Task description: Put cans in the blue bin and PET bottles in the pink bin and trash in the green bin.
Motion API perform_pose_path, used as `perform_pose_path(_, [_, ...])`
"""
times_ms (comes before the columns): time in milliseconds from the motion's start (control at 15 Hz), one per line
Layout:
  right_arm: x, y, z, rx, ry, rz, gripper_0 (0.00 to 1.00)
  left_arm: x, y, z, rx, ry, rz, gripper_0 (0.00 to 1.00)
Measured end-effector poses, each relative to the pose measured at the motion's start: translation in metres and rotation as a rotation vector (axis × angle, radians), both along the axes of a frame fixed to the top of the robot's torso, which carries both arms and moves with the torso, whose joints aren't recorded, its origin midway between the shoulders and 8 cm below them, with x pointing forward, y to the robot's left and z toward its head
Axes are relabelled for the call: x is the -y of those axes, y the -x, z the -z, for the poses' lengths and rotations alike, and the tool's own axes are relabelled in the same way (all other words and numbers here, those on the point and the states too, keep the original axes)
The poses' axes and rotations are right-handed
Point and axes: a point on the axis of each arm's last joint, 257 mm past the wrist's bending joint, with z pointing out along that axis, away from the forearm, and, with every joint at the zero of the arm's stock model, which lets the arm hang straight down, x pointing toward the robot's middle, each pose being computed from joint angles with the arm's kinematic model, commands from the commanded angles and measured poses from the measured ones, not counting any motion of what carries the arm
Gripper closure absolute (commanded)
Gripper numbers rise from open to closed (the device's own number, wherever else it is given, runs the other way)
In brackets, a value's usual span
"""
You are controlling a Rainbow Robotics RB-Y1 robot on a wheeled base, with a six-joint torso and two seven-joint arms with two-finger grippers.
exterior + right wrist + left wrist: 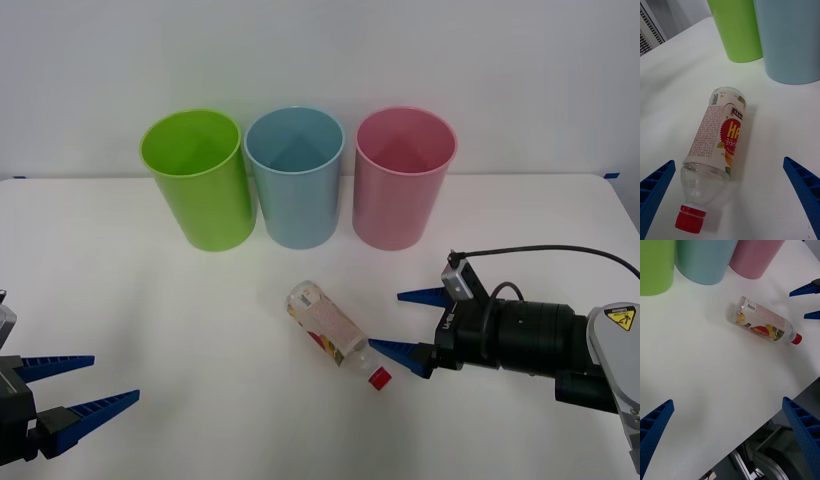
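My right gripper (408, 322), fingers spread wide, sits just beside the red cap of the PET bottle (330, 326), lying flat before the blue bin, base angled toward the bins; left gripper (82, 385) waits open, well apart.

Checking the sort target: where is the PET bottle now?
In the front view the PET bottle lies on its side mid-table, before the blue bin, its red cap beside the open right gripper.

Clear glossy plastic PET bottle (717, 146) with seemingly paper label lies on smooth matt white table (180, 330).
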Motion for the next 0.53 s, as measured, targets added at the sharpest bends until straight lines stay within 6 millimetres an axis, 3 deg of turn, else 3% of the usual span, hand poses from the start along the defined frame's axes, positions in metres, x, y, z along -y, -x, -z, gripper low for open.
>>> perform_pose_path(533, [0.0000,0.0000,0.0000,0.000,0.000,0.000,0.00,0.0025,0.0009,0.0001,-0.010,0.014,-0.003,0.00])
